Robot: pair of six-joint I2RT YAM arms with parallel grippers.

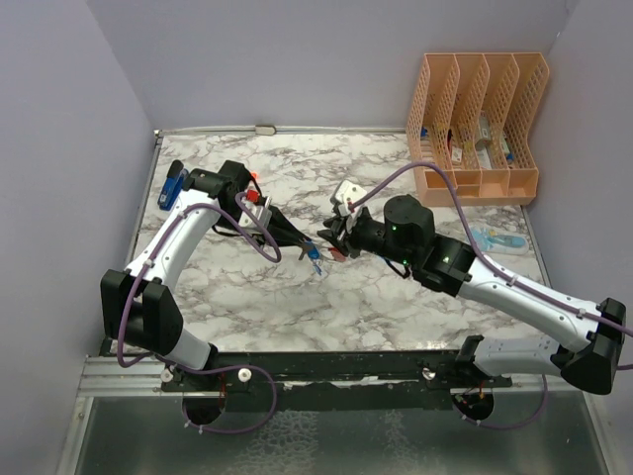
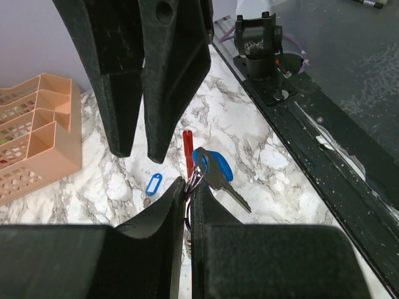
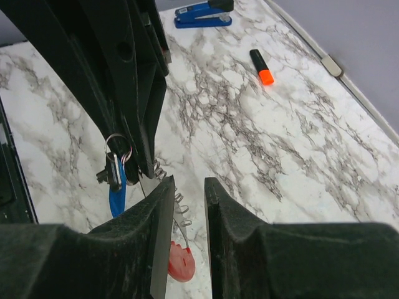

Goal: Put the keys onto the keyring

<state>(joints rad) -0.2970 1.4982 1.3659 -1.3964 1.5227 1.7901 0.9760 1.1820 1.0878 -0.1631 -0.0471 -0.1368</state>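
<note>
My left gripper [image 1: 307,245] is shut at the table's middle. In the left wrist view [image 2: 189,185] its tips pinch the wire rings of the keyring [image 2: 188,151], whose red part sticks up past them. One key [image 2: 213,170], with a blue head and silver blade, hangs at the tips. My right gripper [image 1: 332,237] faces it closely, and in the right wrist view [image 3: 189,185] its jaws stand open. In that view the keyring's grey band [image 3: 181,208] and red loop [image 3: 181,263] lie along the left finger's inner face. The blue key [image 3: 116,192] hangs from a ring at my left fingers.
A peach desk organizer [image 1: 477,124] stands at the back right. A dark-blue stapler [image 1: 173,186] and a black marker with an orange cap [image 3: 262,66] lie at the back left. Pale-blue tags [image 1: 497,240] lie at the right, one also showing in the left wrist view [image 2: 153,184].
</note>
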